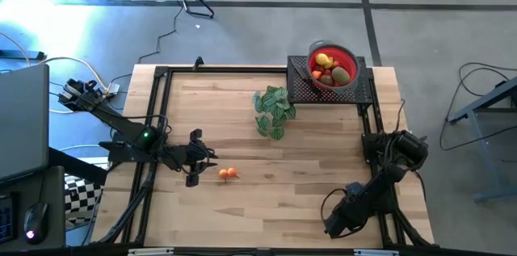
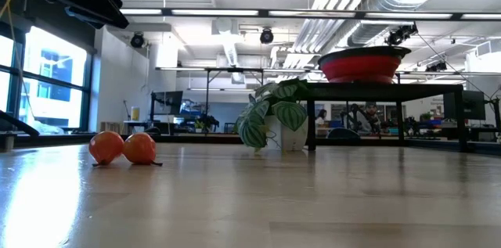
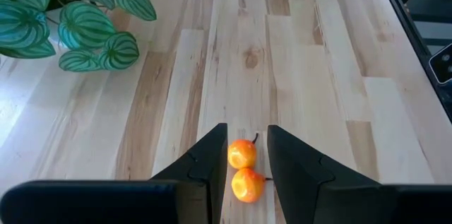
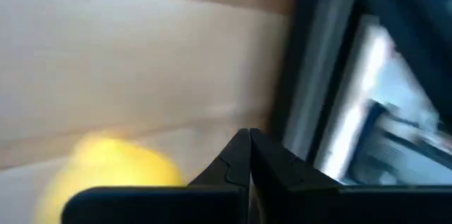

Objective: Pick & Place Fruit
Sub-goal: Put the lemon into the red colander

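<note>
Two small orange fruits [image 1: 229, 174] lie side by side on the wooden table [image 1: 323, 175], left of centre; the low view shows them resting on it [image 2: 123, 148]. My left gripper [image 1: 206, 163] hovers just left of them, open. In its wrist view both fruits [image 3: 244, 169] show in the gap between its fingers, untouched. My right gripper [image 1: 333, 222] is low at the near right, shut [image 4: 248, 139]. A yellow lemon [image 4: 113, 174] lies close beside it, clear of the fingertips. A red bowl [image 1: 333, 64] holds several more fruits.
The bowl stands on a raised black stand [image 1: 359, 90] at the far right, seen high up in the low view [image 2: 368, 64]. A green leafy plant [image 1: 273, 111] stands at the table's middle far side. A black frame rail [image 1: 380, 207] runs along the table's right edge by my right gripper.
</note>
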Available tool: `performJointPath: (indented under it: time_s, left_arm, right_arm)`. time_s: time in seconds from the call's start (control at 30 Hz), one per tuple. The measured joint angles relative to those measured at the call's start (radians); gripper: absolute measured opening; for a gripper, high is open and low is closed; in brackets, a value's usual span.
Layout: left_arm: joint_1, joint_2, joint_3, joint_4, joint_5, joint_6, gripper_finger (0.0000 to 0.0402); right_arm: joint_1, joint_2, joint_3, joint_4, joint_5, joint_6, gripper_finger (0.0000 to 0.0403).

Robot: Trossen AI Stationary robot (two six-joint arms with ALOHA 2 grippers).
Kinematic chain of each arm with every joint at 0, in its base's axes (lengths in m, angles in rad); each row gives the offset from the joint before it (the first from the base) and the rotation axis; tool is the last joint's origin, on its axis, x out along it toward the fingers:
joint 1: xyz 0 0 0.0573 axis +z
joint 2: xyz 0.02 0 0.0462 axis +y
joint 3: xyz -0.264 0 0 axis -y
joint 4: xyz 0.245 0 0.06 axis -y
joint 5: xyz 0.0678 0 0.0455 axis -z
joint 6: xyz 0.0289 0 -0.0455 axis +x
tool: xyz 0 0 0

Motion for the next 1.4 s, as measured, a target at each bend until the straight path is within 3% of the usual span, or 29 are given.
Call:
performJointPath:
  time_s: [0.5,0.83,1.1,1.23,1.4]
  left_arm:
    - [0.0,0.0,0.0,0.001,0.0,0.0,0.0099]
    - [0.0,0.0,0.0,0.0,0.0,0.0,0.0099]
    - [0.0,0.0,0.0,-0.032,0.003,-0.058,0.0099]
    - [0.0,0.0,0.0,-0.081,0.013,-0.102,0.0099]
    - [0.0,0.0,0.0,-0.105,0.02,-0.137,0.0099]
  right_arm:
    - [-0.131,-0.134,0.018,0.115,0.54,0.052,0.0003]
    - [-0.238,-0.142,0.019,0.26,0.791,-0.104,0.0003]
    - [-0.306,-0.225,0.019,0.192,0.87,-0.254,0.0003]
    - [-0.309,-0.285,0.019,0.345,0.906,-0.412,0.0003]
    - [-0.291,-0.299,0.019,0.65,0.86,-0.611,0.0003]
